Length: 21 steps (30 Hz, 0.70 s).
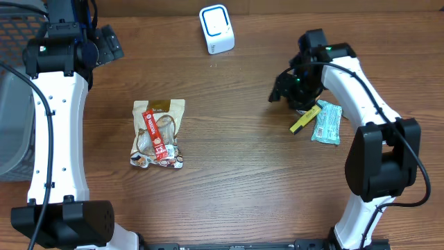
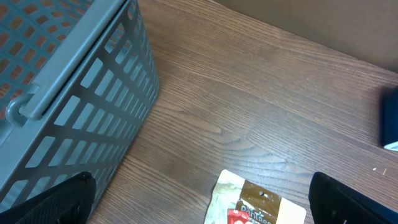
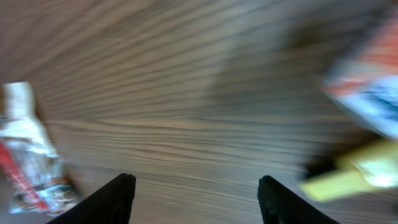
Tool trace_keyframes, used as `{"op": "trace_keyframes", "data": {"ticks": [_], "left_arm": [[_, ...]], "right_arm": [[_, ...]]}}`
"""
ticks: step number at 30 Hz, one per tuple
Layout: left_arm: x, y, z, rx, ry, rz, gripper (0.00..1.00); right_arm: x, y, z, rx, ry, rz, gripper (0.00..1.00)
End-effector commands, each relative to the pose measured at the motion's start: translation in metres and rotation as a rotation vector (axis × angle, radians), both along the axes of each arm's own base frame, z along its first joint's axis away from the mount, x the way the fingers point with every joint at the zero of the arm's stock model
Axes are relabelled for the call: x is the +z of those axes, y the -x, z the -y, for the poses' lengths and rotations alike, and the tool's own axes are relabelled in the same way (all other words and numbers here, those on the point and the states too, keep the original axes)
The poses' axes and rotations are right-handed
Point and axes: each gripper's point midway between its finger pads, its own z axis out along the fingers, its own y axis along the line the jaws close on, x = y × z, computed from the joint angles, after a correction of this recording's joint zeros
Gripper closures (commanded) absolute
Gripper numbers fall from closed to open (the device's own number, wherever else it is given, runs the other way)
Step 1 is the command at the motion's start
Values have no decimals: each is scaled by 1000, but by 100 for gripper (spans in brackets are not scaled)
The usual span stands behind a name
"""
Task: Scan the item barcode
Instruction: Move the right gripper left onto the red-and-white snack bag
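Observation:
The white and blue barcode scanner [image 1: 216, 29] stands at the back of the table; in the left wrist view only its dark edge [image 2: 388, 121] shows. A beige snack pouch [image 1: 158, 132] [image 2: 258, 202] with a red bar [image 1: 155, 128] on it lies left of centre. A yellow item [image 1: 305, 118] [image 3: 354, 171] and a teal packet [image 1: 327, 122] [image 3: 367, 93] lie at the right. My right gripper [image 1: 277, 94] [image 3: 196, 199] hovers open and empty just left of the yellow item. My left gripper [image 1: 111, 43] [image 2: 202, 205] hangs wide open near the basket, holding nothing.
A grey mesh basket [image 1: 17, 104] [image 2: 68, 87] stands along the table's left edge, close to my left arm. The right wrist view is motion-blurred; the pouch [image 3: 31, 155] shows at its left.

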Motion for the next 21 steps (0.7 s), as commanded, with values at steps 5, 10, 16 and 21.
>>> {"op": "trace_keyframes", "data": {"ticks": [5,10,16,21], "left_arm": [[0,-2,-2,18,-3,5,0],[0,-2,-2,18,-3,5,0],[0,-2,-2,18,-3,5,0],[0,-2,-2,18,-3,5,0]], "right_arm": [[13,14,-104,172,-94,98,41],[16,29,-167,302,-61,224,41],[25,53,-235,437,-33,403,41],[36,69,-276,493,5,558,40]]}}
